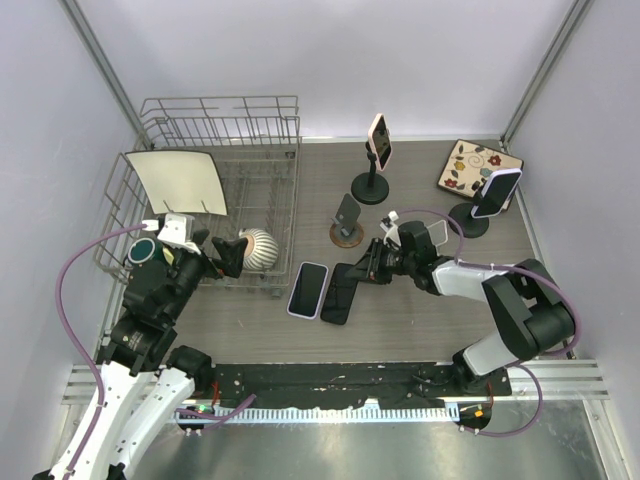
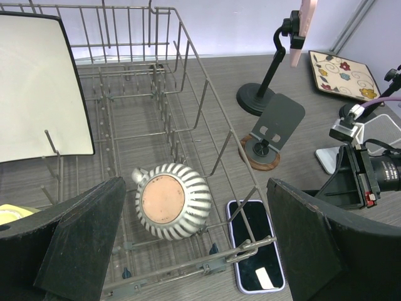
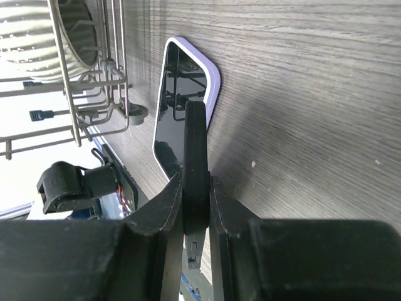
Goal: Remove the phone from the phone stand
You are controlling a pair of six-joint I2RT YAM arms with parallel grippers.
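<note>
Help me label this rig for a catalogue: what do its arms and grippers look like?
Left arm and right arm: black joints, white links, a purple cable looping along each. The left has a teal cap. Left gripper and right gripper: black, blocky fingers.

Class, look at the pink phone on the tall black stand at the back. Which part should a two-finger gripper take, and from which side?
Probably the upper half of the pink phone, with fingers across its two long edges, coming down from above. It stands upright, and the tall stand clamps it lower down from behind, so the top looks free.
</note>
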